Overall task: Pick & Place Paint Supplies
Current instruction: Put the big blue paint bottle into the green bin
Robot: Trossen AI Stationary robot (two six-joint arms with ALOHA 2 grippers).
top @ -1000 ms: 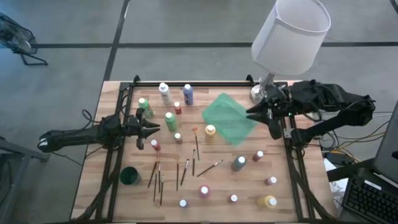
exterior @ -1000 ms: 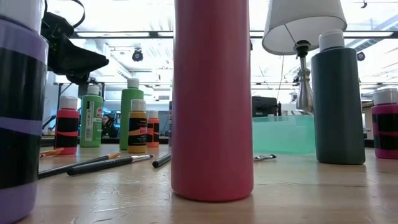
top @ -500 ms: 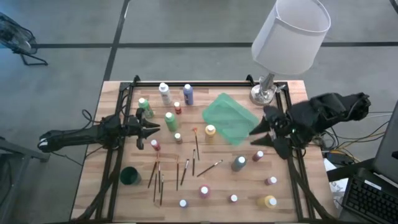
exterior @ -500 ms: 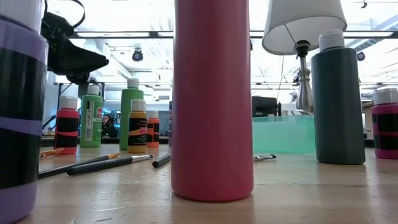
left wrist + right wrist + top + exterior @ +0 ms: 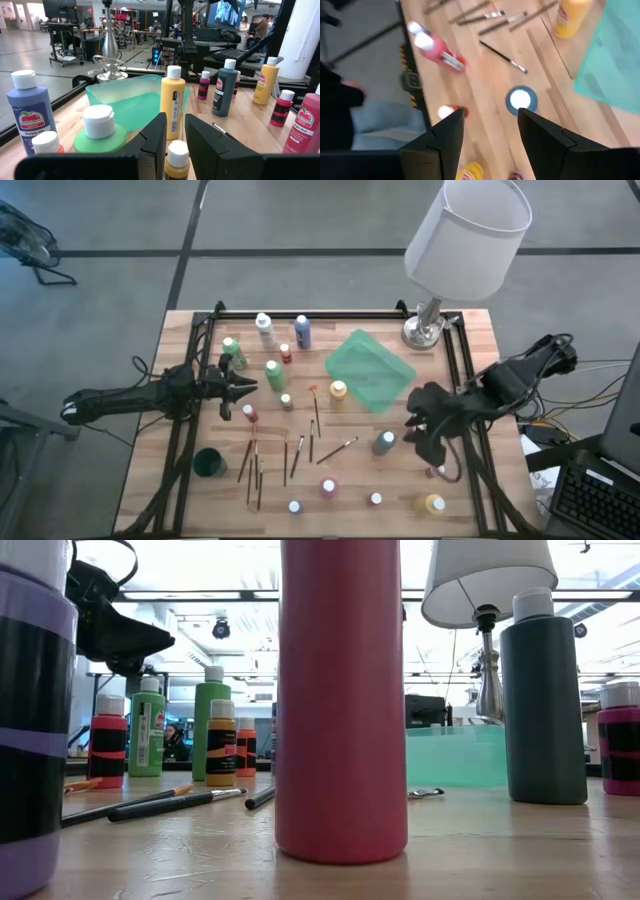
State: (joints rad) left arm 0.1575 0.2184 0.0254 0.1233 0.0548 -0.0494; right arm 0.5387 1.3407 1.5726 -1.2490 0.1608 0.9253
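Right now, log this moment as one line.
right gripper: open, above grey bottle | left gripper: waiting by bottles | tray: empty

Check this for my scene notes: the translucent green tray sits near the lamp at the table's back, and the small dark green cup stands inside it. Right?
Partly. In the high view the translucent green tray does sit near the white-shaded lamp, but the small dark green cup is not inside it. The cup stands on the bare wooden table at the front left, far from the tray, beside the thin wooden-handled brushes.
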